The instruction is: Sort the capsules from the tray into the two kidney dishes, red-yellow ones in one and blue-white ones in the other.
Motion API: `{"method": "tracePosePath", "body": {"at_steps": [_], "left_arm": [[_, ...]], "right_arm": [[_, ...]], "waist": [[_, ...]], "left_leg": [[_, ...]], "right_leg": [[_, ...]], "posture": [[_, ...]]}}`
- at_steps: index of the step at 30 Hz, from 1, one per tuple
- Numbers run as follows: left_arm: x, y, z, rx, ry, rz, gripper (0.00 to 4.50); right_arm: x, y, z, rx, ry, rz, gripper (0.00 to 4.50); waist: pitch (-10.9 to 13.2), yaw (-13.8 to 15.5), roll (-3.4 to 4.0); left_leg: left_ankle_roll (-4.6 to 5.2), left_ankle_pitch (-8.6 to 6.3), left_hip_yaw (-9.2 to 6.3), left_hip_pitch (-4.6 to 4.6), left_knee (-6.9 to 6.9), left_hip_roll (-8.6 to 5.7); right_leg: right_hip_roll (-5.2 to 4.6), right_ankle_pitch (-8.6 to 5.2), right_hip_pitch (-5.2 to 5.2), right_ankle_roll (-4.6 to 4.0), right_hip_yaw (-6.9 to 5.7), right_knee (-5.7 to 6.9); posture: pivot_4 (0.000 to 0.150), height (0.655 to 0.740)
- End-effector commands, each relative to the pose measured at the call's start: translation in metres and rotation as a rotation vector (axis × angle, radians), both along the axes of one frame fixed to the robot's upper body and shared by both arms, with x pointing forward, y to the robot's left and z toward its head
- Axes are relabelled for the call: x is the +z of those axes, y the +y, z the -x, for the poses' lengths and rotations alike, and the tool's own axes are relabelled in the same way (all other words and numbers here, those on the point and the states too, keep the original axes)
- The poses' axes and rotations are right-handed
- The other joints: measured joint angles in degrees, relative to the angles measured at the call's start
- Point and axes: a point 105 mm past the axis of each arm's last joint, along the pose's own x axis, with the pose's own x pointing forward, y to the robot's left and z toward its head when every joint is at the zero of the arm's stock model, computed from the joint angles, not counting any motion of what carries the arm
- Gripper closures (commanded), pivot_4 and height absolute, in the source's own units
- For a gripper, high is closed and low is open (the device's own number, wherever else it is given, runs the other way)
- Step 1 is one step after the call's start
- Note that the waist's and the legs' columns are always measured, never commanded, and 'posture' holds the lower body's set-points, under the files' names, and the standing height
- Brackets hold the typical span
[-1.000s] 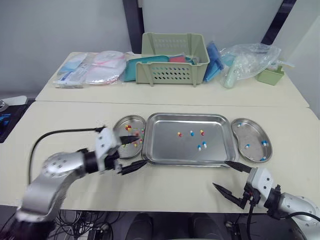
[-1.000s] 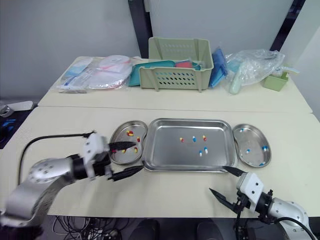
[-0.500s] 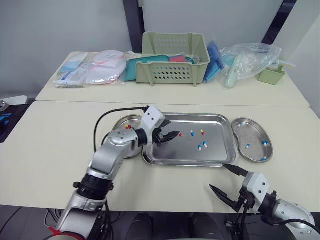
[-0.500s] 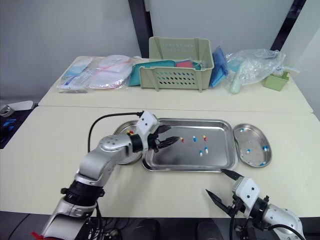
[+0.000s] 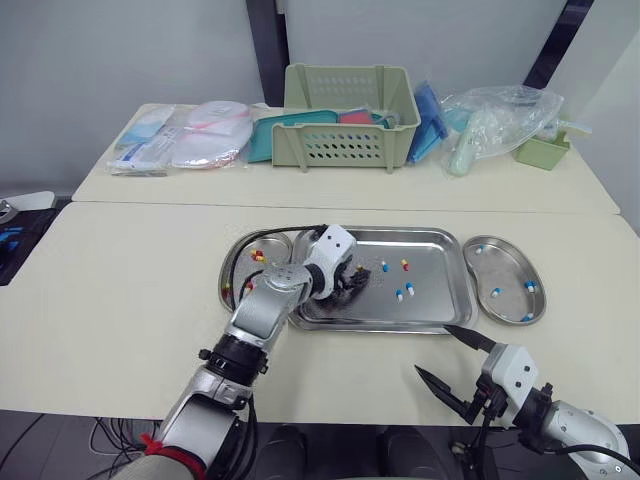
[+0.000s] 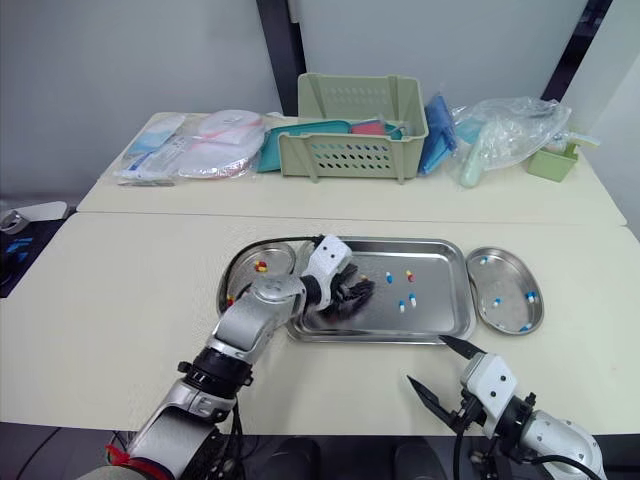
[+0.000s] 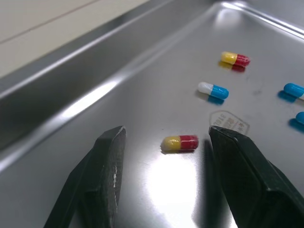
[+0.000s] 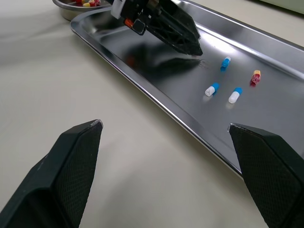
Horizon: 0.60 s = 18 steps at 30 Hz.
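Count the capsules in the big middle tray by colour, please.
Red-yellow capsules: 2
Blue-white capsules: 3
Total in the tray: 5

The tray (image 5: pixel 432 252) lies between left dish (image 5: pixel 238 270) and right dish (image 5: pixel 506 274), basket (image 5: pixel 345 150) behind.
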Motion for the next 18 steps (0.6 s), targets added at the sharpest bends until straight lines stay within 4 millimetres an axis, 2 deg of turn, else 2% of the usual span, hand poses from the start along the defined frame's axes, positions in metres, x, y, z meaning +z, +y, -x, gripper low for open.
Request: {"method": "tracePosePath", "body": {"at_steps": [1, 7, 10, 14, 16, 18], "left_arm": [[0.002, -0.007, -0.004, -0.010, -0.010, -0.003, 1.65], [-0.005, -0.008, -0.004, -0.016, 0.038, -0.015, 1.65], [-0.011, -0.006, 0.002, -0.035, 0.073, -0.021, 2.13], [-0.013, -0.005, 0.004, -0.040, 0.083, -0.029, 3.27], [-0.012, -0.004, 0.006, -0.045, 0.085, -0.026, 3.99], [-0.011, -0.005, 0.008, -0.054, 0.085, -0.018, 4.08]], "right_arm": [[0.009, 0.005, 0.000, 0.005, -0.028, -0.019, 0.00], [0.011, 0.006, 0.001, 0.001, -0.025, -0.018, 0.00], [0.012, 0.006, 0.000, -0.005, -0.025, -0.018, 0.00], [0.012, 0.005, 0.000, -0.010, -0.024, -0.017, 0.00], [0.013, 0.005, 0.000, -0.014, -0.023, -0.019, 0.00], [0.013, 0.005, -0.001, -0.015, -0.023, -0.019, 0.00]], "waist": [[0.00, 0.00, 0.00], [-0.03, -0.03, 0.02], [-0.04, -0.03, 0.02], [-0.07, -0.02, 0.04], [-0.07, -0.01, 0.04], [-0.07, -0.02, 0.04]], "left_leg": [[0.00, 0.00, 0.00, 0.00, 0.00, 0.00], [0.00, 0.00, 0.01, 0.01, 0.00, 0.00], [0.00, 0.00, 0.00, 0.01, 0.00, 0.00], [0.00, 0.00, 0.00, 0.02, 0.00, 0.00], [0.00, 0.00, 0.00, 0.02, 0.00, 0.00], [0.00, 0.00, 0.00, 0.02, 0.00, 0.00]], "right_leg": [[0.00, 0.00, 0.00, 0.00, 0.00, 0.00], [0.00, 0.00, 0.01, 0.00, 0.00, 0.00], [0.00, 0.00, 0.01, 0.00, 0.00, 0.00], [0.00, 0.00, 0.02, 0.00, 0.00, 0.00], [0.00, 0.00, 0.02, 0.00, 0.00, 0.00], [0.00, 0.00, 0.02, 0.00, 0.00, 0.00]], "posture": [[0.150, 0.7400], [0.150, 0.7400], [0.150, 0.7400], [0.150, 0.7400], [0.150, 0.7400], [0.150, 0.7400]]}}
